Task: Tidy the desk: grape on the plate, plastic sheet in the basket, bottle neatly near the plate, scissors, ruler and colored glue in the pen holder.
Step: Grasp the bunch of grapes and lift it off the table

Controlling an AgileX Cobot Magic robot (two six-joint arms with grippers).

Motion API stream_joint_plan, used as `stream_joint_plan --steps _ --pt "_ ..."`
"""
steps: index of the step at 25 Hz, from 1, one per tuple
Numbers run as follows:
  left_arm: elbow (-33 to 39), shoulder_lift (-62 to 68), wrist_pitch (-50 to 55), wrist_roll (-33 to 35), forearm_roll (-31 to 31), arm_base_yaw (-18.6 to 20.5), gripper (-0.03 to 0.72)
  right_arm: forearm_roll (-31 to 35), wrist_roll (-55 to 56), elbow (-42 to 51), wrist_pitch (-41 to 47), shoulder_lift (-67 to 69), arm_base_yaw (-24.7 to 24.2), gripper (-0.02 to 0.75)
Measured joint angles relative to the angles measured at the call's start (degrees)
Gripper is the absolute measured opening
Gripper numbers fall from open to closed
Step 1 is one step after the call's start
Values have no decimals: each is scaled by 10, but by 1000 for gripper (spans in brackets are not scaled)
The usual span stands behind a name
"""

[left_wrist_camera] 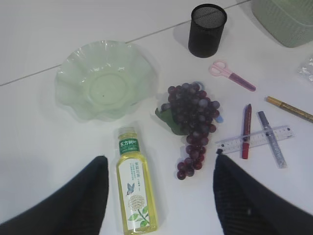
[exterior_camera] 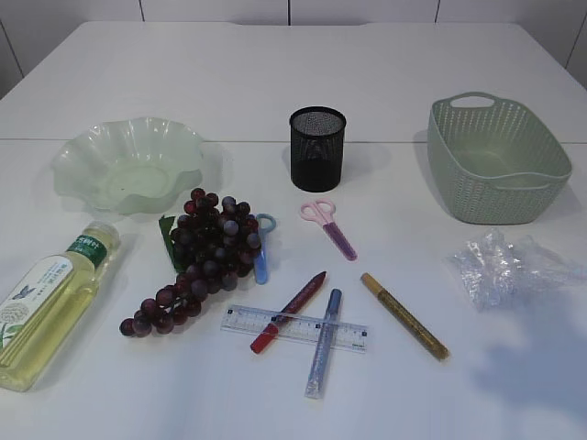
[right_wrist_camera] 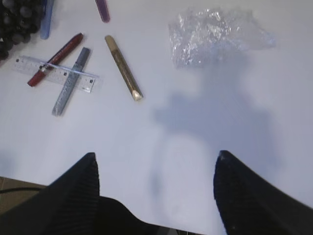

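Left gripper (left_wrist_camera: 159, 196): you have its jaws spread wide with nothing held; it hangs above the table.
Bottle (left_wrist_camera: 135, 188): lying flat right between your left jaws, cap pointing away from them toward the plate.
Plate (left_wrist_camera: 105, 78): pale green, wavy rim, straight ahead of the left jaws beyond the bottle cap, and bare.
Grape (left_wrist_camera: 191, 115): dark bunch on the table ahead of the left jaws and to their right, its narrow tip near the right finger; a blue-handled tool shows partly under it.
Pen holder (exterior_camera: 317, 148): black mesh, upright, far ahead of both jaws.
Scissors (exterior_camera: 328, 225): pink pair, lying in front of the pen holder.
Ruler (right_wrist_camera: 55, 73): clear, ahead-left of your right jaws, with 2 glue pens, red (right_wrist_camera: 55, 59) and silver (right_wrist_camera: 71, 81), crossing it.
Gold glue pen (right_wrist_camera: 123, 67): alone, ahead of the right jaws.
Plastic sheet (right_wrist_camera: 215, 34): crumpled, ahead of the right jaws, slightly right.
Basket (exterior_camera: 497, 158): green, beyond the sheet.
Right gripper (right_wrist_camera: 156, 191): jaws wide apart, gripping nothing, above bare table.
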Motion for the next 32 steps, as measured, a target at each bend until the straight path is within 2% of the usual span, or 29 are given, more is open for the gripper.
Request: stream_joint_plan --steps 10,16,22,26,32 --pt "-110 147 43 -21 29 -61 486 0 -17 0 27 118 0 547" --pt "-151 220 44 -41 64 -137 486 -19 -18 -10 27 167 0 547" --pt "-157 277 44 -111 124 -205 495 -21 -18 -47 27 201 0 547" --pt "-158 310 44 -145 131 -223 505 -21 -19 -65 27 224 0 547" --pt "-160 360 43 -159 135 -230 508 -21 -19 -71 25 241 0 547"
